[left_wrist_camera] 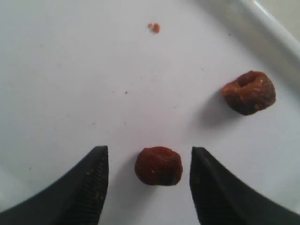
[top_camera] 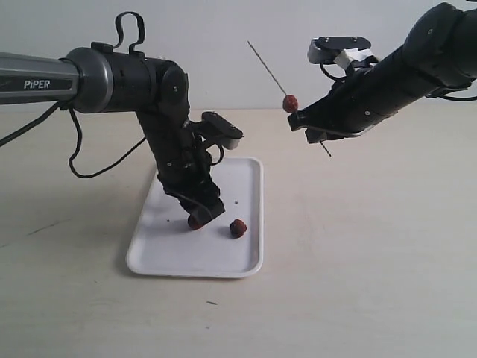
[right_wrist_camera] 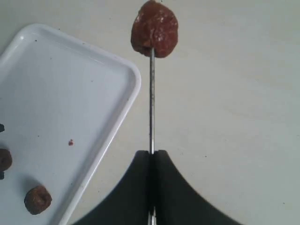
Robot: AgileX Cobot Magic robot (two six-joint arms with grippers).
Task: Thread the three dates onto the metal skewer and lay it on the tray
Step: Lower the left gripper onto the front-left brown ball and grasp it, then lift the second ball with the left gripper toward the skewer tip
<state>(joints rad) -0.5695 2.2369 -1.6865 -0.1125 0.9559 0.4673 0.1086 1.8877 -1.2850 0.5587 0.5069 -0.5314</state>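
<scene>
Part of skewer [right_wrist_camera: 151, 103] unseen between fingers [right_wrist_camera: 133, 192]

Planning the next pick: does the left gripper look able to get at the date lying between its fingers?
Probably yes: the left gripper is open, its fingers flank that date on the tray, nothing lies between, and the other date sits apart.
</scene>
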